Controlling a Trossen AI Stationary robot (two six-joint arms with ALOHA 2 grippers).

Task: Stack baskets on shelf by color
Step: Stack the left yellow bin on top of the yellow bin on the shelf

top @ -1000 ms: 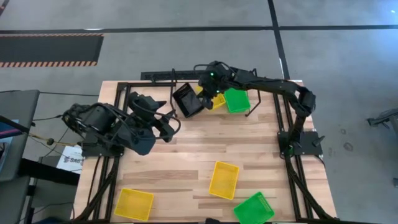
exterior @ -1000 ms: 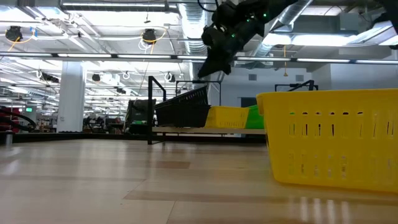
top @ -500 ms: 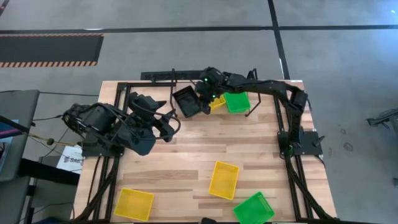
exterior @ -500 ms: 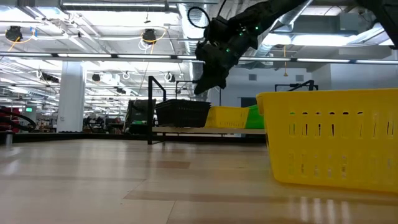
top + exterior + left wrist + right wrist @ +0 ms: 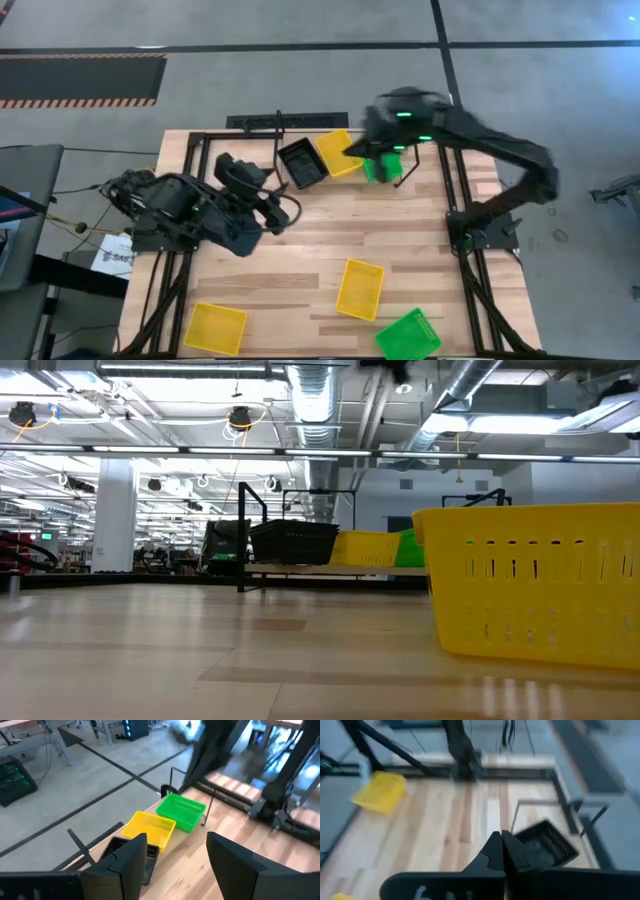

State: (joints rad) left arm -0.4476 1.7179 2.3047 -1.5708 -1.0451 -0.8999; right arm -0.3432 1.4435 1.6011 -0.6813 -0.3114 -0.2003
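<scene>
The left gripper (image 5: 283, 205) waits with fingers spread near the table's (image 5: 300, 250) left edge. On the shelf (image 5: 300, 128) at the far edge sit a black basket (image 5: 301, 162), a yellow basket (image 5: 335, 152) and a green basket (image 5: 380, 166), mesh-sided. Above them, the right gripper (image 5: 502, 842) hovers, fingers pressed together.

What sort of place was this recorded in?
Probably a large industrial lab or warehouse hall: exposed ceiling ducts, hanging lights and a concrete floor around a wooden table with a shelf of baskets.
</scene>
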